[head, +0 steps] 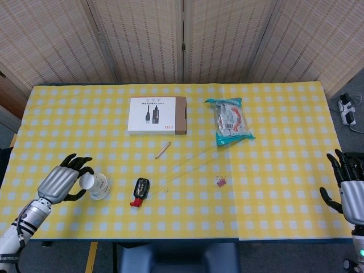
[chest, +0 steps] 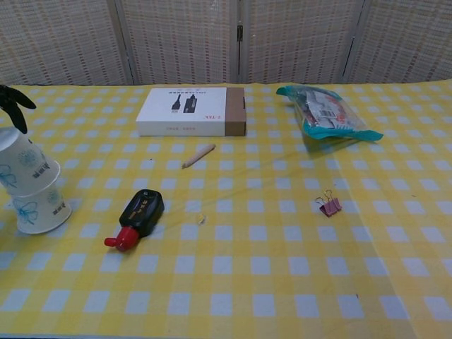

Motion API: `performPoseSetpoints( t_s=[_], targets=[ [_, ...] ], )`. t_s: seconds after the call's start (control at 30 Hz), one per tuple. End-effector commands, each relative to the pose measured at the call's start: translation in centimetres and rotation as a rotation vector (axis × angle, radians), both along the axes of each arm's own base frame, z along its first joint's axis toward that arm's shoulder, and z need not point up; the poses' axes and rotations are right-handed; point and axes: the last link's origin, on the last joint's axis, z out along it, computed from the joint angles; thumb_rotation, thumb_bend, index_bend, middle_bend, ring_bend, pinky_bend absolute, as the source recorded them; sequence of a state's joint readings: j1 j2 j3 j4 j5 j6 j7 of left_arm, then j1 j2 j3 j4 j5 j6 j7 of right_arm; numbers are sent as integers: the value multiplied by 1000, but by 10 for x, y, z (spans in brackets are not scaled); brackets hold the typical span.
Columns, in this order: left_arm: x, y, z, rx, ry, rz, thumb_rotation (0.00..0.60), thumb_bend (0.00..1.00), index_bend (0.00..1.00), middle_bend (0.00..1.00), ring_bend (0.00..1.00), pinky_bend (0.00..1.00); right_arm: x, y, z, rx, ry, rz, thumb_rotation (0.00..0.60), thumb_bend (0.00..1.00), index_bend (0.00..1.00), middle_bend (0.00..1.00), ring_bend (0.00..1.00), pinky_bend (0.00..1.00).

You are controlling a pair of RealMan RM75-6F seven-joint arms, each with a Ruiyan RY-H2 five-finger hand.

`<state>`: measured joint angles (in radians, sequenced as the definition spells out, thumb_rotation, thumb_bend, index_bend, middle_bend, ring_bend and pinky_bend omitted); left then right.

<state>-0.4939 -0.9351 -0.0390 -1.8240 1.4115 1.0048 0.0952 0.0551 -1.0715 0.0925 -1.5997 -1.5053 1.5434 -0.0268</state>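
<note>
My left hand (head: 57,183) grips a white paper cup (head: 87,181) by its side, near the table's front left. In the chest view this cup (chest: 21,159) hangs tilted just above a second, like cup (chest: 39,208) that stands upside down on the yellow checked cloth (head: 273,165); a dark fingertip (chest: 14,99) shows above them. The lower cup (head: 102,187) sits just right of the held one. My right hand (head: 351,190) hovers past the table's right edge with fingers spread, holding nothing.
A black and red device (head: 140,191) lies right of the cups. A wooden stick (head: 163,150), a white box (head: 157,115), a teal snack bag (head: 231,120) and a pink binder clip (head: 220,182) lie further off.
</note>
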Motion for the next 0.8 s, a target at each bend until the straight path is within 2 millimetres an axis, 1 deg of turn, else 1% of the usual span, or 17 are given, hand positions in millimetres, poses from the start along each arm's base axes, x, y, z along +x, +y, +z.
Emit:
performPoseSetpoints(
  t_s=[0.03,0.2,0.3,0.4,0.57,0.73,0.8],
  targets=[
    [7,-2,11,25,-19,-17,600,392,423,149,144,34,0,0,0,-1,-1,2,600,364,12,50,129,62],
    [8,-5,25,66,-20,-21,600,392,426,152,145,35,0,0,0,-2,-2,4,600,364,13,50,128,62],
    [3,-7,29,79,-12,-1,600,392,427,152,145,35,0,0,0,-1,-3,5,600,364,13,50,128,62],
    [-8,-8,31,89,11,36,600,392,428,152,145,36,0,-1,-1,2,-3,5,600,364,14,50,128,62],
    [-31,-10,30,109,72,103,600,391,428,152,145,35,0,-1,-1,2,0,3,600,364,15,50,128,62],
    [-44,-14,24,111,96,144,600,392,428,152,145,34,1,-1,-3,8,0,2,600,365,26,50,128,62],
    [-47,-15,19,102,95,154,600,392,428,152,144,34,1,-1,-3,8,0,1,600,364,35,50,128,62]
  ],
)
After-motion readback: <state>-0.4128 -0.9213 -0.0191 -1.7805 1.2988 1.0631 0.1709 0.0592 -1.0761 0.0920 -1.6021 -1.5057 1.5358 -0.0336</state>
